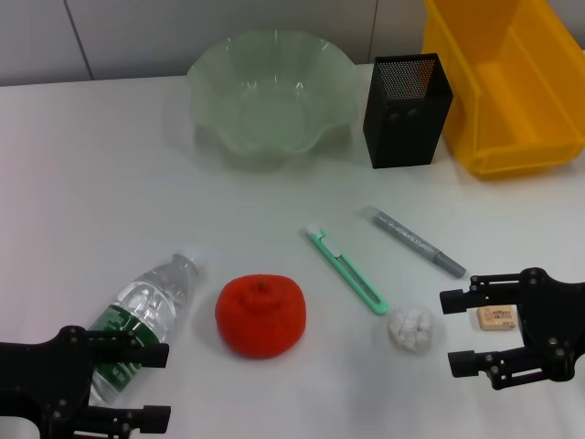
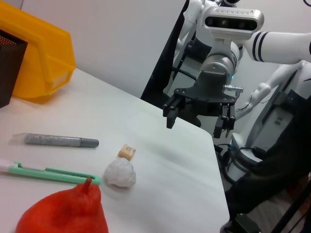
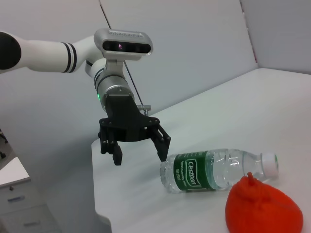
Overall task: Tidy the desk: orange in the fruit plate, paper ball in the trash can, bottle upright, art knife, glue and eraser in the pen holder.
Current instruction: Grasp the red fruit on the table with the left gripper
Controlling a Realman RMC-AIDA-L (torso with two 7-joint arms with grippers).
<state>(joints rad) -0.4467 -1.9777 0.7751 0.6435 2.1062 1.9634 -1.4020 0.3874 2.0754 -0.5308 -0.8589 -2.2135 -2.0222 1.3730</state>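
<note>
The orange (image 1: 260, 315) rests on the white desk near the front, with the bottle (image 1: 146, 315) lying on its side to its left. A green art knife (image 1: 345, 271) and a grey glue stick (image 1: 416, 242) lie right of centre. In front of them are the white paper ball (image 1: 410, 327) and the small tan eraser (image 1: 496, 317). My left gripper (image 1: 160, 387) is open, hovering by the bottle's base. My right gripper (image 1: 451, 332) is open above the desk, over the eraser. Both hold nothing. Across the back stand the green fruit plate (image 1: 270, 96), black mesh pen holder (image 1: 407, 110) and yellow trash can (image 1: 507, 82).
The left wrist view shows the right gripper (image 2: 197, 124) raised above the desk's corner, beyond the paper ball (image 2: 120, 174) and eraser (image 2: 127, 152). The right wrist view shows the left gripper (image 3: 138, 153) above the desk edge by the bottle (image 3: 214, 170).
</note>
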